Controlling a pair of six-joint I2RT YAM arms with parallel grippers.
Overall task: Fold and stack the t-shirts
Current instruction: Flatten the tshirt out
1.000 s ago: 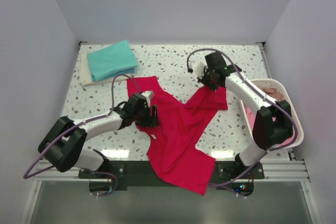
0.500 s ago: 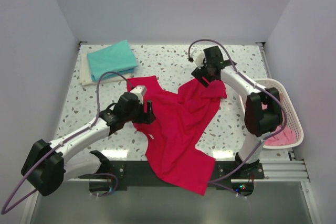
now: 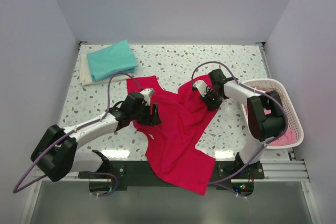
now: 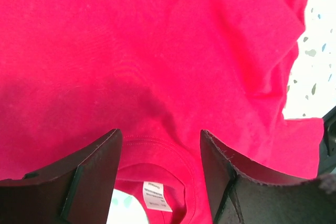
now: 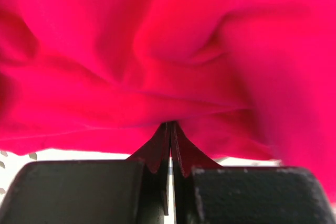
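A crimson-red t-shirt lies spread and crumpled across the middle of the table, its lower part hanging over the near edge. My left gripper is open just above its collar. In the left wrist view the fingers straddle the neckline and the white neck label; the gripper holds nothing. My right gripper is shut on a bunched fold at the shirt's right side; the right wrist view shows the jaws pinched together with red cloth above them. A folded teal t-shirt lies on a cream one at the back left.
A white mesh basket stands at the right edge with pink cloth inside. The right arm's elbow reaches over the basket's near side. Speckled tabletop shows at the back, grey walls all round.
My right gripper has come from the back of the table toward the front, and down to the red fold. My left gripper has shifted slightly and stays open over the collar.
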